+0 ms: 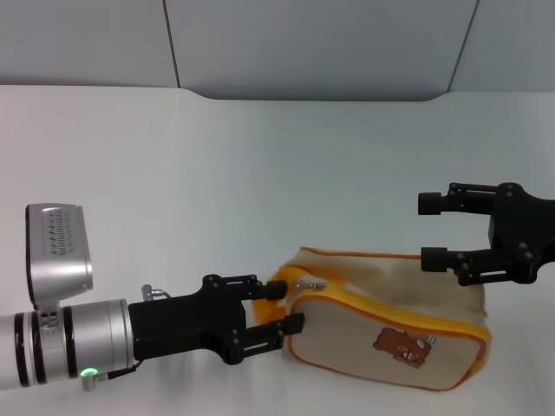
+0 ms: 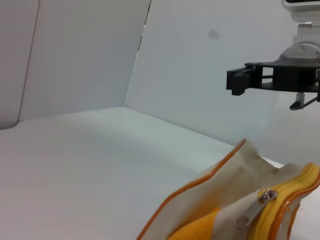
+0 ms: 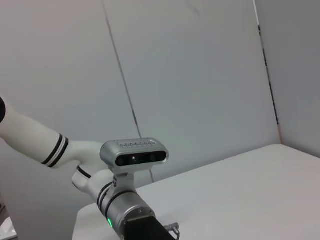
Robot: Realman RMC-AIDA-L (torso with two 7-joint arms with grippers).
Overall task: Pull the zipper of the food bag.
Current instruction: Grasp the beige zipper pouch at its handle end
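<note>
The food bag (image 1: 390,325), beige with orange piping and a brown bear patch, lies on the white table at the front right. Its silver zipper pull (image 1: 305,284) sits at the bag's left end on the orange-yellow tape. My left gripper (image 1: 282,307) is open, its fingers straddling the bag's left end just beside the pull, one above and one below. My right gripper (image 1: 431,230) is open and empty, held in the air over the bag's right part. In the left wrist view the bag's corner (image 2: 220,200), the zipper pull (image 2: 269,195) and the far right gripper (image 2: 239,81) show.
The white table (image 1: 260,173) stretches behind and left of the bag, with grey wall panels (image 1: 312,43) at the back. The right wrist view shows my left arm with its wrist camera (image 3: 134,155), the table and the wall.
</note>
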